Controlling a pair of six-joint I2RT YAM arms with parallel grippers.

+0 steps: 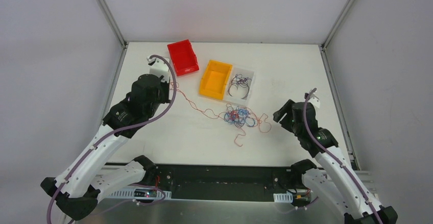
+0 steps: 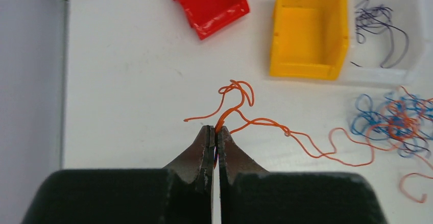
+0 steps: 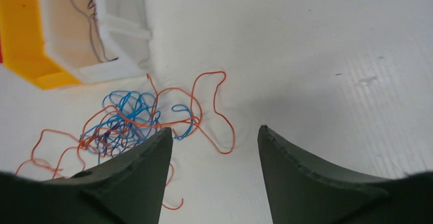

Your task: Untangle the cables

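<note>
grips the orange cable [image 2: 235,113] in the left gripper [image 2: 215,132], jaws pressed flat together with the strand caught right at the tips. holds that pinch over the left part of the table [image 1: 286,66], just in front of the red bin [image 1: 183,56] and apart from it. shows a small loop and a short free end of the cable curling beyond the tips. trails the rest of it rightward over the white surface in loose waves, into the tangle [image 1: 240,117] near the middle of the table. finds there blue and orange strands knotted together, with a darker strand threaded through, colour hard to tell. places the tangle just in front of the yellow bin [image 1: 215,79] and the clear bin [image 1: 248,75], touching neither. notes a thin dark cable [image 2: 378,22] coiled inside the clear bin. holds the right gripper [image 3: 214,132] wide open, nothing between its fingers [image 3: 148,157], to the right of the tangle with the tips pointing toward it. catches, in the right wrist view, one orange loop from the tangle lying on the table in the gap beyond the two fingers, untouched by either. cannot tell from these views how high either gripper sits above the surface.
</note>
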